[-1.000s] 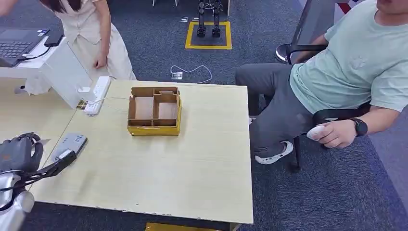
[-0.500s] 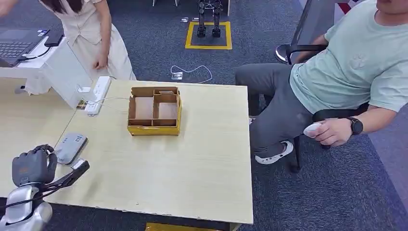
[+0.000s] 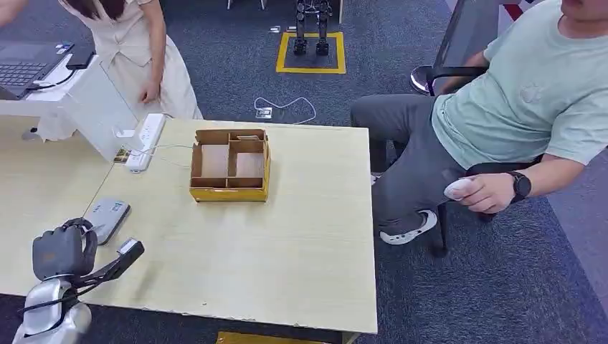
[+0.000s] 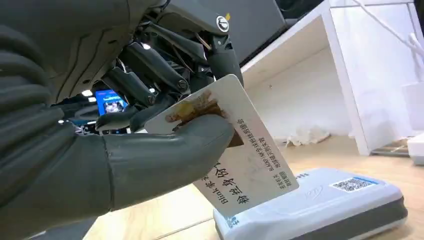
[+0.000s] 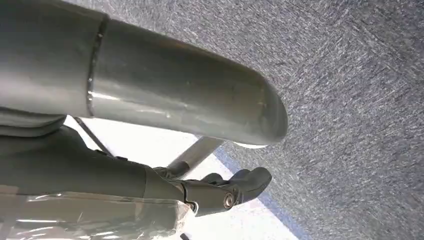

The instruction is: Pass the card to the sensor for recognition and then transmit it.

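Fingers (image 3: 68, 236) of the left hand (image 3: 63, 252) are curling inward near the front left corner of the pale wooden table (image 3: 287, 251) in the head view, with the grey sensor (image 3: 105, 218) lying flat just beyond them. Farther off, past the fingertips, a partitioned cardboard box (image 3: 230, 165) is sitting mid-table, and a white power strip (image 3: 145, 141) is lying toward the far edge. One seated person (image 3: 516, 107) is resting a forearm to the right of the table, while another person (image 3: 133, 50) is standing behind it.

From the left wrist view, the thick grey thumb (image 4: 165, 150) is pressing the card (image 4: 235, 145) against the darker fingers (printed face showing, card tilted), so that hand is gripping it. The card's lower edge is hanging just above the sensor, though contact cannot be judged.

From the right wrist view, the right hand (image 5: 225, 190) is hanging over grey carpet (image 5: 350, 75); its fingers are bunching together, but whether they are fully closed cannot be told.
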You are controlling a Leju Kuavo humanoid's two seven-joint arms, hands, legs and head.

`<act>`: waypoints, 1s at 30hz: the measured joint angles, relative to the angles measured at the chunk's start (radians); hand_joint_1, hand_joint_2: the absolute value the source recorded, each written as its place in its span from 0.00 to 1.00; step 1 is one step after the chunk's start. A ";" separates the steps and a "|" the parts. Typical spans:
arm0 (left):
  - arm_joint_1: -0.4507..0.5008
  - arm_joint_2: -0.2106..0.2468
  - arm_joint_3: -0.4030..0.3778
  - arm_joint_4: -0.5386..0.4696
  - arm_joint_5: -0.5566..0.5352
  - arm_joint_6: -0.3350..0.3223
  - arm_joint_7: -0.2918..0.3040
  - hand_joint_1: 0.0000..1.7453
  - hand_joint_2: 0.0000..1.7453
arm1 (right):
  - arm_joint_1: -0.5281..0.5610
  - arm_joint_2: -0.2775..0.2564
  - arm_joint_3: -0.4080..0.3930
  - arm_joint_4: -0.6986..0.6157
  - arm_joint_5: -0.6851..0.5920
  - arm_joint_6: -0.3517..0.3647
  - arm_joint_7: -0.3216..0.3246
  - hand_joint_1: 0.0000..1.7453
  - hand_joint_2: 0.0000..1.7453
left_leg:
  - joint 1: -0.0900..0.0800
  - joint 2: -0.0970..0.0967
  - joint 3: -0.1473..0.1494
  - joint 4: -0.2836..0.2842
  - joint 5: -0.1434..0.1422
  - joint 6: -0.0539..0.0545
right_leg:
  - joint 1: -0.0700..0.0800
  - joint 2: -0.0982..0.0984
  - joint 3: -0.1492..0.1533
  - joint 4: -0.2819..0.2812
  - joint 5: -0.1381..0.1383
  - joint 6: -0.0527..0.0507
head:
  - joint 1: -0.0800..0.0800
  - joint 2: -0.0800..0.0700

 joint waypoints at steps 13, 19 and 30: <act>-0.090 0.000 0.008 0.064 -0.026 0.022 0.013 1.00 1.00 | -0.012 0.002 0.000 0.000 0.036 0.008 0.005 0.00 0.00 | 0.000 0.000 0.000 0.000 0.000 0.000 | 0.000 -0.001 0.000 0.000 0.000 0.000 | 0.000 0.000; -0.123 0.006 0.013 0.100 -0.028 0.029 0.013 1.00 1.00 | -0.015 0.004 0.000 0.000 0.035 0.012 0.006 0.00 0.00 | 0.000 0.000 0.000 0.000 0.000 0.000 | 0.000 0.000 0.000 0.000 0.000 0.000 | 0.000 0.000; -0.172 0.002 0.014 0.205 -0.097 0.101 0.064 1.00 1.00 | -0.024 0.013 0.000 -0.002 0.052 0.023 0.016 0.00 0.00 | 0.000 0.000 0.000 0.000 0.000 0.000 | 0.000 0.000 0.000 0.000 0.000 0.000 | 0.000 0.000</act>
